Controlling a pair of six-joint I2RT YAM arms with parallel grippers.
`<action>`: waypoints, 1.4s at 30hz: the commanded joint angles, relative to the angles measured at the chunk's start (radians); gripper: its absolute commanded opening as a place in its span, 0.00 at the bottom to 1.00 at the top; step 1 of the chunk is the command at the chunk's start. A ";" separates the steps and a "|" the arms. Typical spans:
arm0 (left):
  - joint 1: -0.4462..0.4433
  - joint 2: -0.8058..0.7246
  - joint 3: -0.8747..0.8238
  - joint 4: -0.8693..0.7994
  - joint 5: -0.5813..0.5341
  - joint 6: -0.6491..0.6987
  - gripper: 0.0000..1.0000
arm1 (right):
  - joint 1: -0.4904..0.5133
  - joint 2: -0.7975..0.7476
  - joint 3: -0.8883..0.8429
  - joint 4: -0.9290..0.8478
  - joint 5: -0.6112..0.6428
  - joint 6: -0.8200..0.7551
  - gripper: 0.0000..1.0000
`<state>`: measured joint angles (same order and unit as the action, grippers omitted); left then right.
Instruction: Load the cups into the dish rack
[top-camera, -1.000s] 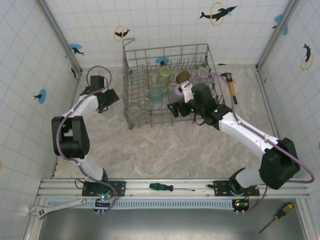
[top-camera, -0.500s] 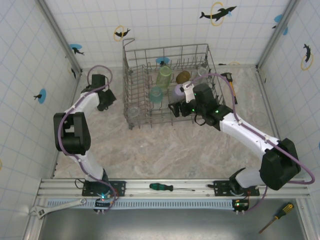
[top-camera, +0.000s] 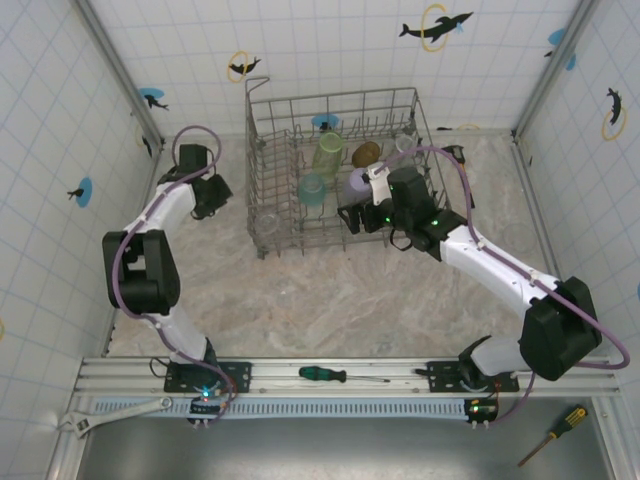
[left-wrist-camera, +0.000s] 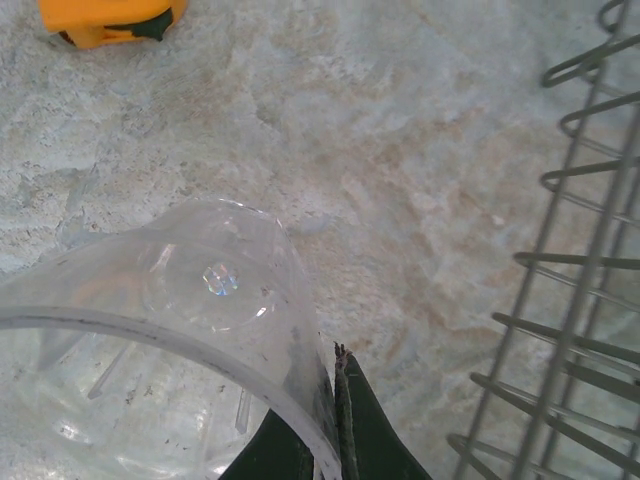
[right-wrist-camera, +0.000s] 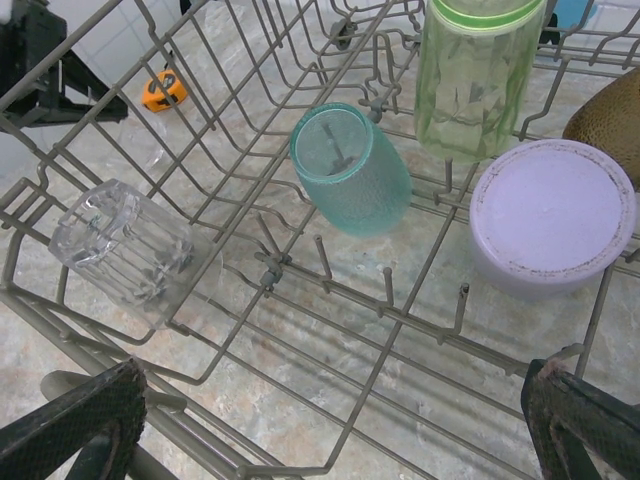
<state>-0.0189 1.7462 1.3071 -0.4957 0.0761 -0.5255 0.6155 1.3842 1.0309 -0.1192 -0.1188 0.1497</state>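
Note:
The grey wire dish rack (top-camera: 270, 150) stands at the back centre. In it are a pale green cup (right-wrist-camera: 478, 75), a teal cup (right-wrist-camera: 350, 170), a lilac cup (right-wrist-camera: 553, 215) mouth down, an amber cup (right-wrist-camera: 610, 115) and a clear cup (right-wrist-camera: 125, 250) lying in the near left corner. My right gripper (right-wrist-camera: 330, 430) hangs open over the rack's near edge (top-camera: 350, 218), nothing between its fingers. Left of the rack, my left gripper (top-camera: 205, 195) is shut on the rim of another clear cup (left-wrist-camera: 150, 330), held above the table beside the rack's wires (left-wrist-camera: 590, 250).
An orange tape measure (left-wrist-camera: 110, 15) lies on the table beyond the held cup. A hammer (top-camera: 458, 170) rests right of the rack. Tiled walls close in on both sides. A screwdriver (top-camera: 340, 375) lies on the front rail.
The left gripper with its clear cup has drifted slightly toward the back. The right gripper has hardly moved.

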 joint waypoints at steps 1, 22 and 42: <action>0.001 -0.072 0.046 -0.004 0.039 -0.015 0.00 | -0.003 -0.013 -0.005 -0.004 -0.012 0.016 1.00; 0.000 -0.320 -0.029 0.342 0.185 -0.155 0.00 | -0.004 0.011 0.045 -0.041 -0.033 0.019 1.00; -0.001 -0.346 -0.064 0.692 0.574 -0.327 0.00 | -0.020 0.108 0.154 -0.032 -0.146 0.080 1.00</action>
<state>-0.0189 1.3968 1.2510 0.0658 0.5392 -0.7971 0.6086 1.4757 1.1419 -0.1680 -0.2222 0.1997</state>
